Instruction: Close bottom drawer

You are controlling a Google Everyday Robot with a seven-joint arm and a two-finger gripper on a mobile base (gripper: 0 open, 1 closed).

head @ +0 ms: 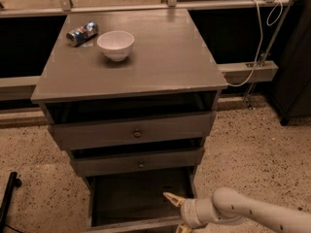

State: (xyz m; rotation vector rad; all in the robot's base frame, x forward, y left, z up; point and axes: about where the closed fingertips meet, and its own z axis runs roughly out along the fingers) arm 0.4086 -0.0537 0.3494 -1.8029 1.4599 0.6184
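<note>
The bottom drawer (138, 198) of the grey-brown cabinet stands pulled out, its plank floor showing and its flat front (131, 224) at the lower edge of the view. My gripper (176, 213) comes in from the lower right on a white arm (243, 212). It is open at the right end of the drawer front. One pale finger (172, 198) is over the inside of the drawer and the other finger (181, 228) is on the outer side of the front.
Two upper drawers with brass knobs (137, 133) (141, 164) stand slightly out. A white bowl (115, 43) and a lying can (81, 33) sit on the cabinet top. A white cable (257, 42) hangs at right; a black bar (7, 200) at lower left.
</note>
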